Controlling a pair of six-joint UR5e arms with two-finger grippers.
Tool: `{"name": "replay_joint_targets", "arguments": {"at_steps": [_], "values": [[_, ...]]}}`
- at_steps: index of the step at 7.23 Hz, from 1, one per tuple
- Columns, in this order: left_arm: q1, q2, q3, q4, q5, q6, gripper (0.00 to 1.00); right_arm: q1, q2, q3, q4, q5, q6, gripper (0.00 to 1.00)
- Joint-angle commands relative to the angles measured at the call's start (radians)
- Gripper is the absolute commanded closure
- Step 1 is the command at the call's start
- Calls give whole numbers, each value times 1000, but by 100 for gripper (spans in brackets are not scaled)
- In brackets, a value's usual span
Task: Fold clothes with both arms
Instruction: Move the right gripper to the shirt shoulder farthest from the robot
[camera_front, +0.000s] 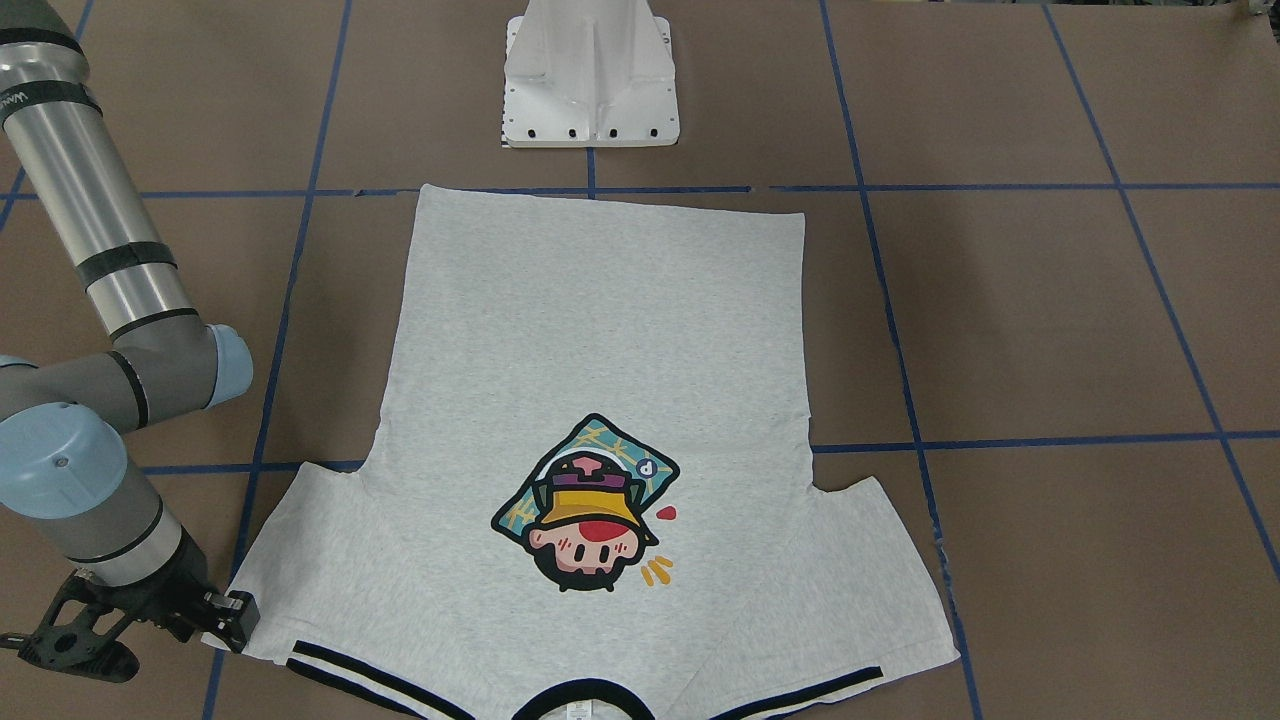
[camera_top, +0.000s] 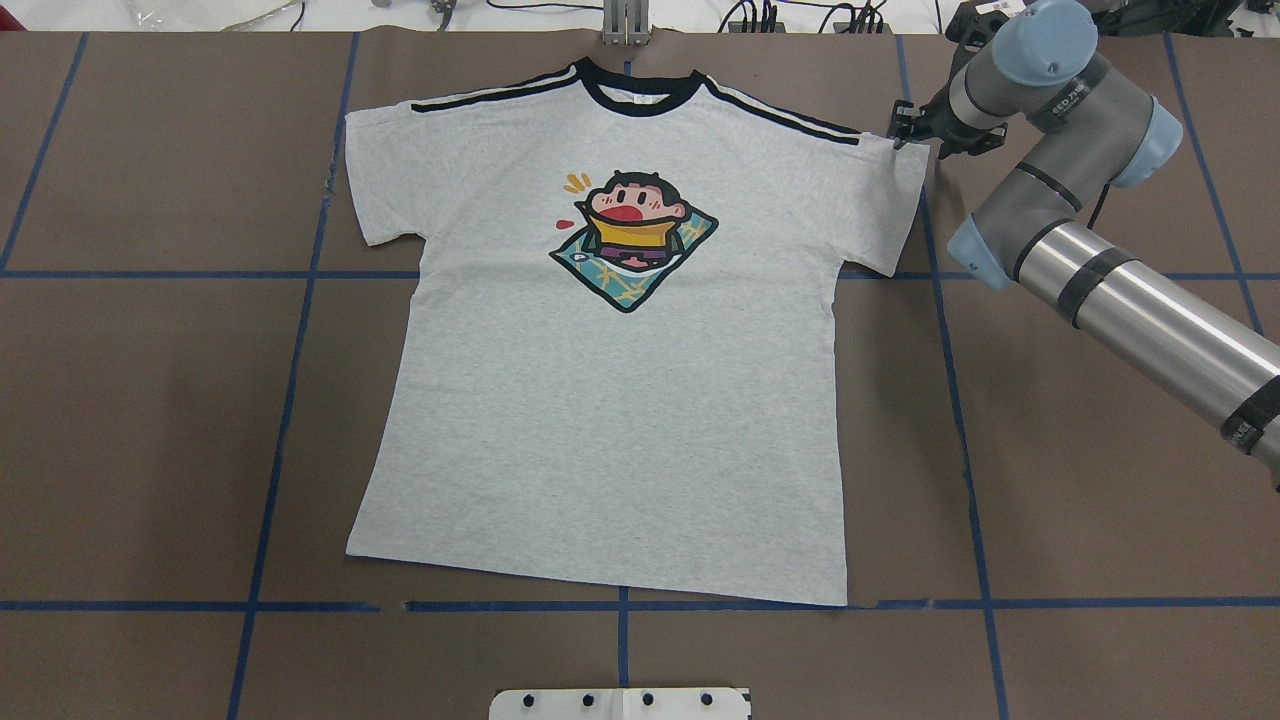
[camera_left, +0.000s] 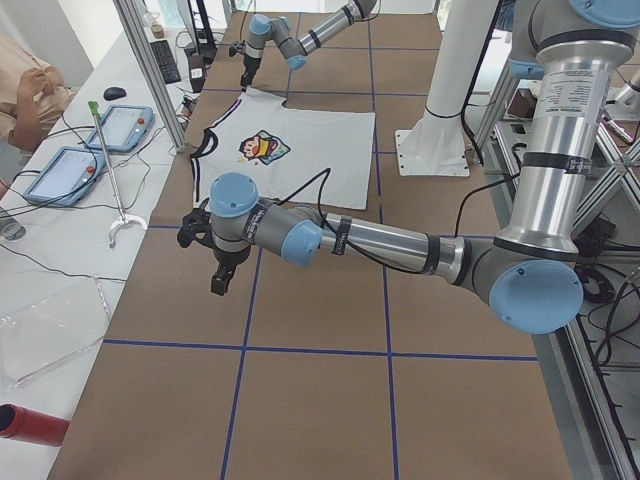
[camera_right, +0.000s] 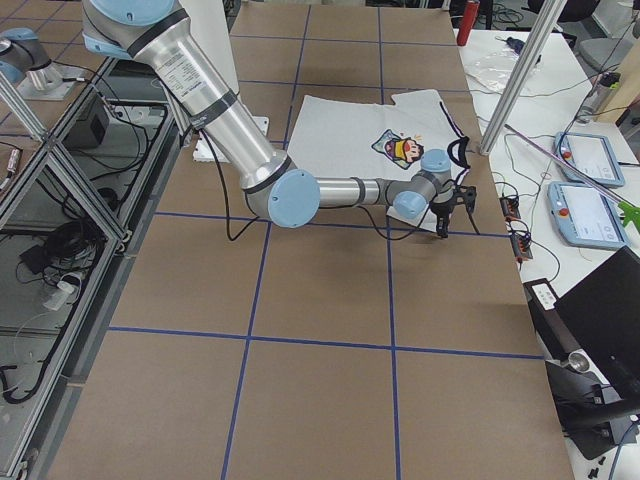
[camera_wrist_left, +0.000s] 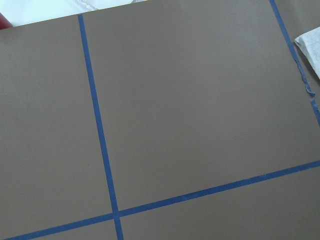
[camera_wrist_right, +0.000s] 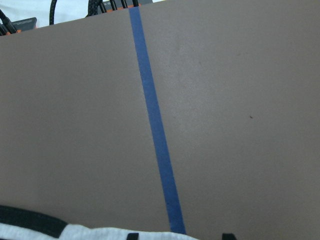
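Lying flat and face up on the brown counter (camera_top: 1100, 450): one heather-grey T-shirt (camera_top: 600, 400), unfolded, both sleeves spread. Its black collar (camera_top: 640, 95) points away from the robot and its hem lies toward the white pedestal base (camera_front: 590, 75). The cartoon print (camera_top: 632, 237) sits high on the chest. Blue tape lines (camera_top: 290, 400) grid the counter, and the shirt spans several squares.

Right arm (camera_top: 1150, 300): reaches across to the shirt's far corner on its own side. The right gripper (camera_top: 900, 135) is low, at the outer shoulder edge of that sleeve, where the black stripe ends. In the right wrist view two fingertips (camera_wrist_right: 132, 235) show at the bottom edge, spread apart, with grey cloth and a black stripe beneath them. Nothing is pinched between them that I can see.

Left arm (camera_left: 390, 240): stretched out and raised in the exterior left view. The left gripper (camera_left: 222, 275) points down over bare counter, apart from the shirt on the shirt's other side. Whether it is spread or pressed together I cannot tell. Its wrist view shows only counter, crossed tape and a pale cloth corner at the right edge.
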Motion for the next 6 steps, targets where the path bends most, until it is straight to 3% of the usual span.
{"name": "replay_joint_targets", "arguments": {"at_steps": [1,4,6], "values": [[-1,2,-7,2,0,0,1,-1,-4,0,1,7,-2,100],[-1,19,-10,-1,0,2,1,14,-12,40,0,48,-10,100],[-1,29,-35,-1,-1,0,1,-6,-18,159,-18,56,6,100]]}}
